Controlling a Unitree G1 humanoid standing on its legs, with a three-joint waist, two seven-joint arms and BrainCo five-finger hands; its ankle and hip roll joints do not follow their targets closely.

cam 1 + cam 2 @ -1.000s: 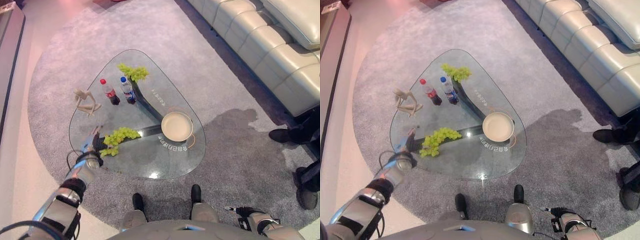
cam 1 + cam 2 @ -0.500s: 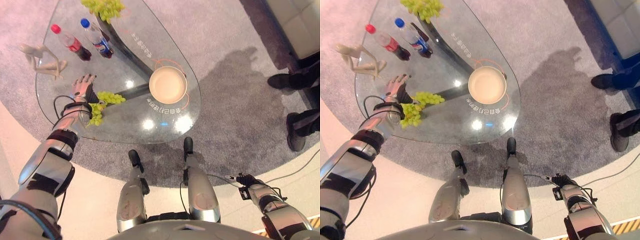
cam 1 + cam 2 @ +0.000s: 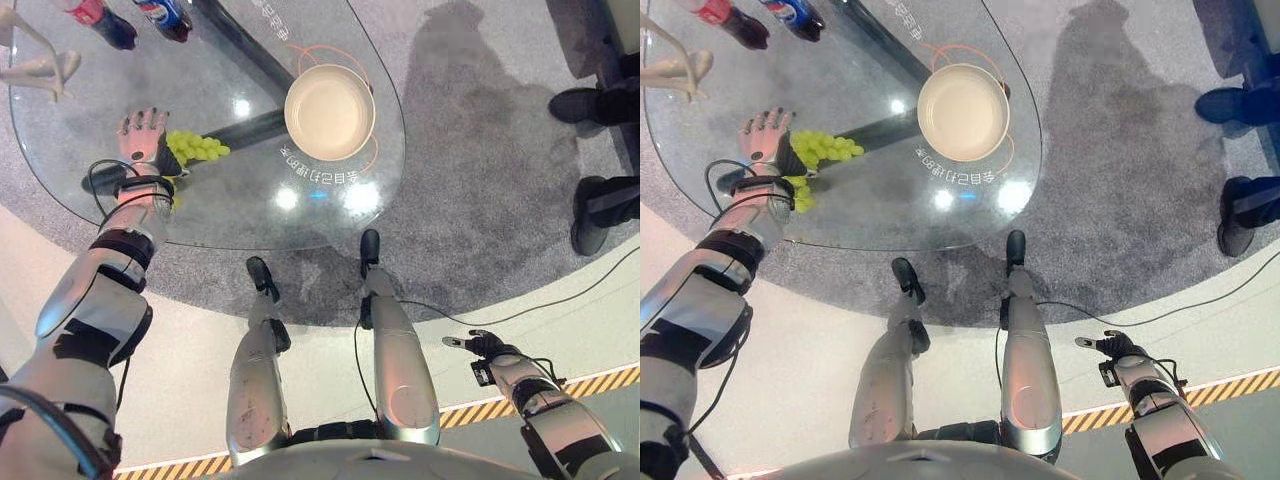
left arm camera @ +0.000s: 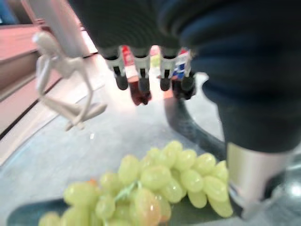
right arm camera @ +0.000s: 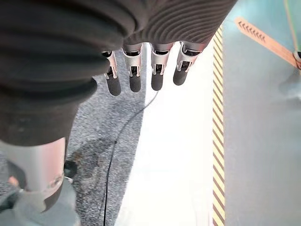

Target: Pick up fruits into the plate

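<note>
left robot hand (image 3: 142, 135): fingers straight, over green grapes (image 3: 195, 148), left of frame | right robot hand (image 3: 478, 345): loose, lower right | plate (image 3: 329, 111): top middle, on glass worktop (image 3: 230, 215)

- Left hand (image 3: 141, 138) sat over the near end of the grape bunch (image 3: 818, 150); the grapes under the palm and wrist were hidden in the eye views.
- Whether the palm touched the grapes couldn't be told.
- Two bottles (image 3: 135, 12) were cut off by the top edge, only their lower parts in frame.
- White figurine (image 3: 35, 62) was clipped by the top left corner.
- In the left wrist view the grapes ran off the bottom edge and were blurred.
- A person's legs (image 3: 598, 205) were cut by the right edge.
</note>
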